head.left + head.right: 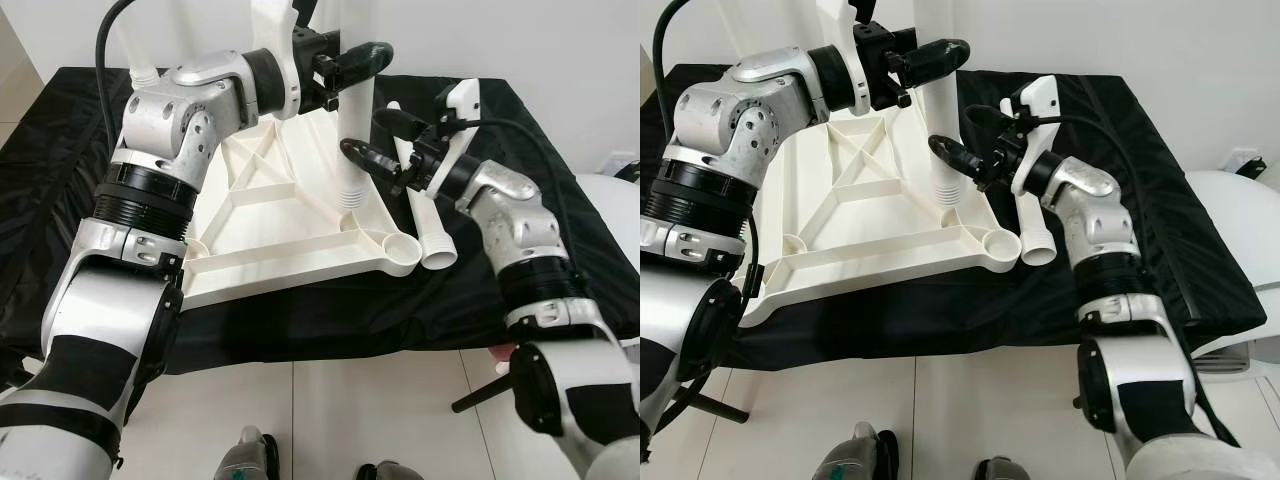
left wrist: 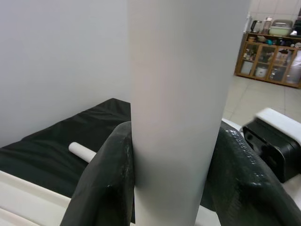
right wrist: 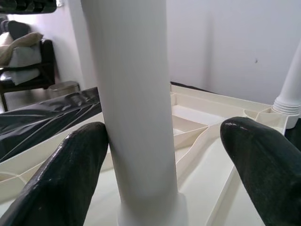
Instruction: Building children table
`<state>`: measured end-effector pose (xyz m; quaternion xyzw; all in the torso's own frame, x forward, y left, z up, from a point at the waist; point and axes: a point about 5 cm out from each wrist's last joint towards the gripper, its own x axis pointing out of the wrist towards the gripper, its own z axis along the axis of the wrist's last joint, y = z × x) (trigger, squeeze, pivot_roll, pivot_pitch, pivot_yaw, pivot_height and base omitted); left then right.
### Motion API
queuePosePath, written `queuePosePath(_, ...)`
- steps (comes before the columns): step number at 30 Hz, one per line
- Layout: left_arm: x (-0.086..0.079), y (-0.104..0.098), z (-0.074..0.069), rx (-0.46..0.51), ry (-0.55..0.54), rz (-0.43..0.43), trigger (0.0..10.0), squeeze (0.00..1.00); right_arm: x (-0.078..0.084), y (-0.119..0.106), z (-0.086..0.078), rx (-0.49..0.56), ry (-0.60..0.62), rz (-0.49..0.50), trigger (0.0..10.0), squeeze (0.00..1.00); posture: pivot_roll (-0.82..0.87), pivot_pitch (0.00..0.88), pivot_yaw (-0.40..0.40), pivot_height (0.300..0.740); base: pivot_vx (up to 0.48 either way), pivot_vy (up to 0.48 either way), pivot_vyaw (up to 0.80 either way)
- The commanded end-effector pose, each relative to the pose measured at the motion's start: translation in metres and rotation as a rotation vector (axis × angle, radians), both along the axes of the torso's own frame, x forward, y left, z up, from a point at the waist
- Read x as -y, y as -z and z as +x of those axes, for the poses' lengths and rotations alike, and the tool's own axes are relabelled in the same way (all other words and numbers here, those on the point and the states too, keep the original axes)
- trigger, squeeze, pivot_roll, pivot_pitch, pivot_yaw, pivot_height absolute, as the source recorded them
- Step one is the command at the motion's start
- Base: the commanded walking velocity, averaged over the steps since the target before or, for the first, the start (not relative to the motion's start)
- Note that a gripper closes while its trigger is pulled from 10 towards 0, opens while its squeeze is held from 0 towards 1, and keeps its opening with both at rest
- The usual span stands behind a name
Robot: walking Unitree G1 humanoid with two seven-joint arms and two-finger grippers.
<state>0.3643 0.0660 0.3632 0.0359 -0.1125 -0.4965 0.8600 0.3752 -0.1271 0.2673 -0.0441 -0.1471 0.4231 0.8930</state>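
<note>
An upside-down white tabletop (image 1: 270, 240) lies on a table covered in black cloth (image 1: 560, 150). A white leg (image 1: 357, 140) is held upright over the tabletop, in no socket. My left gripper (image 1: 360, 62) is shut on this leg high up; in the left wrist view both fingers (image 2: 108, 188) press its sides. My right gripper (image 1: 380, 138) is open around the leg low down: one finger (image 3: 70, 174) touches it, the other (image 3: 263, 165) stands apart. A second leg (image 1: 430, 225) lies on the cloth beside the empty front right socket (image 1: 402, 245).
Another white leg (image 1: 143, 65) stands upright at the back left corner of the tabletop. A rounded white object (image 1: 612, 205) stands off the table's right edge. A dark rod (image 1: 480, 395) juts out low on the right above the tiled floor (image 1: 330, 420).
</note>
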Motion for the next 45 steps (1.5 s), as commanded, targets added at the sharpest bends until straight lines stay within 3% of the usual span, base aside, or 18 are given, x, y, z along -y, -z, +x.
queuePosePath(1,-0.001,-0.014,0.000,0.051,-0.096,-0.032,10.0,0.00,0.003,0.004,-0.001,-0.013,0.032,-0.001,10.0,0.00,-0.01,0.082,-0.008,0.740,0.000,0.000,0.00)
queuePosePath(16,0.014,-0.012,-0.003,0.110,-0.116,-0.013,10.0,0.00,-0.025,0.004,0.005,-0.001,0.315,0.100,10.0,0.00,0.00,0.084,-0.014,0.740,0.000,0.000,0.00)
queuePosePath(23,0.020,-0.010,-0.004,0.110,-0.108,-0.010,10.0,0.00,-0.044,0.000,0.002,0.010,0.339,0.127,10.0,0.00,0.00,0.096,-0.009,0.740,0.000,0.000,0.00)
queuePosePath(36,0.023,-0.012,-0.006,0.126,-0.103,-0.003,10.0,0.00,-0.060,-0.007,0.000,0.050,0.355,0.124,10.0,0.00,0.00,0.105,-0.006,0.740,0.000,0.000,0.00)
queuePosePath(37,0.023,-0.012,-0.006,0.125,-0.102,-0.003,10.0,0.00,-0.060,-0.009,0.000,0.061,0.356,0.120,5.6,0.00,0.00,0.105,-0.006,0.740,0.000,0.000,0.00)
queuePosePath(38,0.023,-0.012,-0.006,0.126,-0.101,-0.001,10.0,0.00,-0.060,-0.011,-0.001,0.066,0.356,0.120,5.1,0.00,0.00,0.107,-0.006,0.740,0.000,0.000,0.00)
queuePosePath(40,0.024,-0.012,-0.006,0.127,-0.101,0.001,10.0,0.00,-0.060,-0.012,-0.001,0.069,0.357,0.120,5.6,0.00,0.00,0.107,-0.006,0.740,0.000,0.000,0.00)
queuePosePath(41,0.024,-0.011,-0.006,0.125,-0.099,0.003,10.0,0.00,-0.059,-0.015,-0.002,0.085,0.364,0.118,3.2,0.00,0.00,0.111,-0.004,0.740,0.000,0.000,0.00)
queuePosePath(43,0.024,-0.011,-0.006,0.125,-0.099,0.004,10.0,0.00,-0.059,-0.017,-0.002,0.091,0.365,0.118,3.6,0.00,0.00,0.111,-0.003,0.740,0.000,0.000,0.00)
queuePosePath(44,0.023,-0.010,-0.005,0.124,-0.101,0.005,10.0,0.00,-0.059,-0.018,-0.003,0.098,0.366,0.118,2.5,0.00,0.00,0.112,-0.003,0.740,0.000,0.000,0.00)
queuePosePath(45,0.023,-0.010,-0.005,0.125,-0.101,0.006,10.0,0.00,-0.059,-0.019,-0.003,0.103,0.367,0.118,2.5,0.00,0.00,0.113,-0.002,0.740,0.000,0.000,0.00)
